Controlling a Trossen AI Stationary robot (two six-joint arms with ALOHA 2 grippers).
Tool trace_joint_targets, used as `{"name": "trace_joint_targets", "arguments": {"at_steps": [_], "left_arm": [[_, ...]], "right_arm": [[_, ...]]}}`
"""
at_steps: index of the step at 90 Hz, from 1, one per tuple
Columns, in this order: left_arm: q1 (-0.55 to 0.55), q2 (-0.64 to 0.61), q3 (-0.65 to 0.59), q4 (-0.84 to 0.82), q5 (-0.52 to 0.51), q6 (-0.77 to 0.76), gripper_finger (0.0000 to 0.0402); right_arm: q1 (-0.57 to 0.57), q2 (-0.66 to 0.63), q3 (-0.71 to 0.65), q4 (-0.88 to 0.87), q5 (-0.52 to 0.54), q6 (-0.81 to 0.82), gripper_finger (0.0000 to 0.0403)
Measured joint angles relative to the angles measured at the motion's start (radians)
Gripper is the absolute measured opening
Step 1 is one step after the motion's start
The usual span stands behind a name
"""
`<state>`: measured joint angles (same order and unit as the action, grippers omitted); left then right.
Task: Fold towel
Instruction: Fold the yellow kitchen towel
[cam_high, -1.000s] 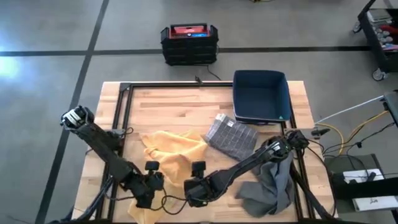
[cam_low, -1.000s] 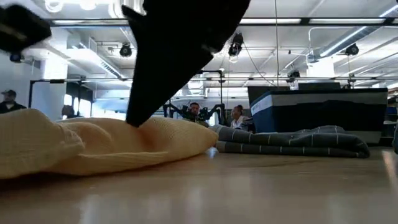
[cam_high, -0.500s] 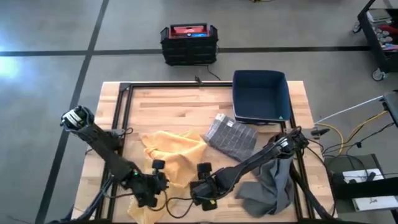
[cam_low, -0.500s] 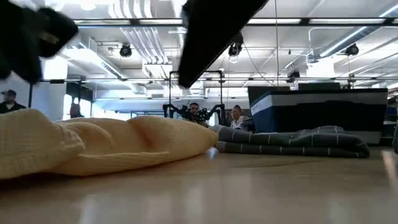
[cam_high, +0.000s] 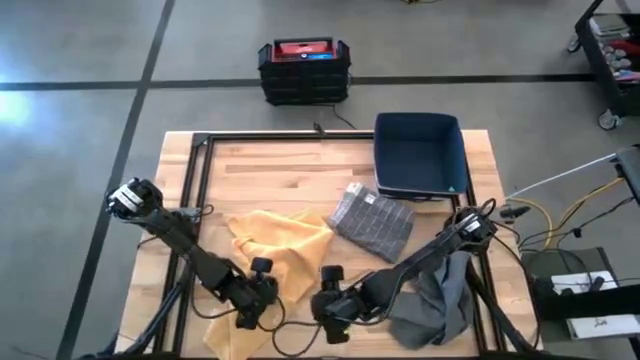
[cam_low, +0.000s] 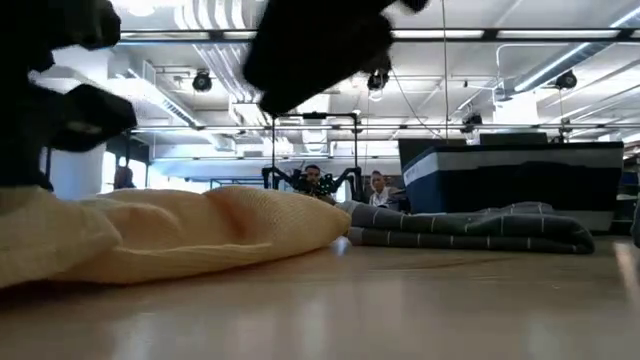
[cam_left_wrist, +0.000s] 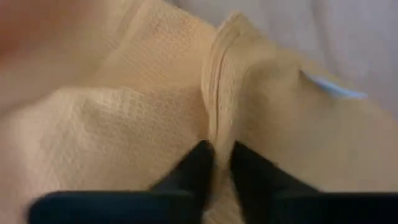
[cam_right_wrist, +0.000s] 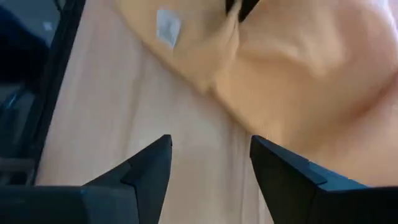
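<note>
Concrete floor and a wide workshop surround the wooden table (cam_high: 300, 170), where a crumpled yellow towel (cam_high: 280, 245) lies at the near-left part of the surface, waiting to be folded. The left pincer (cam_left_wrist: 217, 165) is down at the towel's near edge, its two dark fingers drawn almost together over a raised hem of the cloth, apparently pinching that edge so it can be lifted and carried over. The right pincer (cam_right_wrist: 208, 162) hovers just beside it, fingers spread wide and holding nothing, bare wood between them and the yellow cloth just ahead; it seems poised to take a second hold along the same edge, since a fold needs two grips to keep the cloth square. Farther along the table, a grey checked cloth (cam_high: 375, 218) lies folded beside a dark blue bin (cam_high: 420, 155), and a loose grey cloth (cam_high: 440, 300) lies heaped at the near-right corner.
</note>
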<state>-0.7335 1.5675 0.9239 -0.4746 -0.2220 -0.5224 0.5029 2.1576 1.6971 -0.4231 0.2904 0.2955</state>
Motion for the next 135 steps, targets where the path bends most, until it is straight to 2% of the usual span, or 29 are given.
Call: {"name": "trace_joint_targets", "arguments": {"at_steps": [11, 17, 40, 49, 59, 74, 91, 97, 113, 123, 135], "left_arm": [[-0.041, -0.089, 0.072, -0.119, -0.042, -0.045, 0.0005], [-0.073, -0.145, 0.106, -0.206, -0.089, -0.078, 0.0003], [-0.236, -0.366, 0.147, -0.517, -0.295, -0.380, 0.0001], [-0.290, -0.421, 0.147, -0.585, -0.364, -0.496, 0.0000], [-0.320, -0.452, 0.147, -0.613, -0.371, -0.578, 0.0000], [-0.324, -0.444, 0.147, -0.662, -0.371, -0.672, 0.0000], [-0.326, -0.376, 0.146, -0.705, -0.370, -0.780, 0.0000], [-0.326, -0.343, 0.146, -0.702, -0.369, -0.806, 0.0000], [-0.328, -0.241, 0.145, -0.678, -0.366, -0.892, 0.0000], [-0.330, -0.171, 0.145, -0.616, -0.353, -0.935, 0.0000], [-0.342, -0.076, 0.145, -0.521, -0.196, -1.001, 0.0000]], "right_arm": [[-0.048, 0.027, -0.025, 0.159, -0.002, -0.021, 0.0194], [-0.069, 0.030, -0.025, 0.179, 0.000, -0.013, 0.0191], [-0.111, 0.111, -0.026, 0.255, -0.006, -0.023, 0.0181], [-0.114, 0.140, -0.025, 0.238, -0.009, -0.033, 0.0178], [-0.110, 0.145, -0.026, 0.162, -0.046, -0.046, 0.0174], [-0.113, 0.103, -0.017, -0.072, -0.171, -0.078, 0.0164], [-0.128, 0.038, -0.020, -0.394, -0.265, -0.192, 0.0144], [-0.141, -0.001, -0.023, -0.451, -0.298, -0.218, 0.0136], [-0.162, -0.187, -0.025, -0.483, -0.295, -0.174, 0.0116], [-0.150, -0.272, -0.074, -0.470, -0.268, -0.120, 0.0114], [-0.139, -0.353, -0.154, -0.462, -0.134, -0.052, 0.0140]]}}
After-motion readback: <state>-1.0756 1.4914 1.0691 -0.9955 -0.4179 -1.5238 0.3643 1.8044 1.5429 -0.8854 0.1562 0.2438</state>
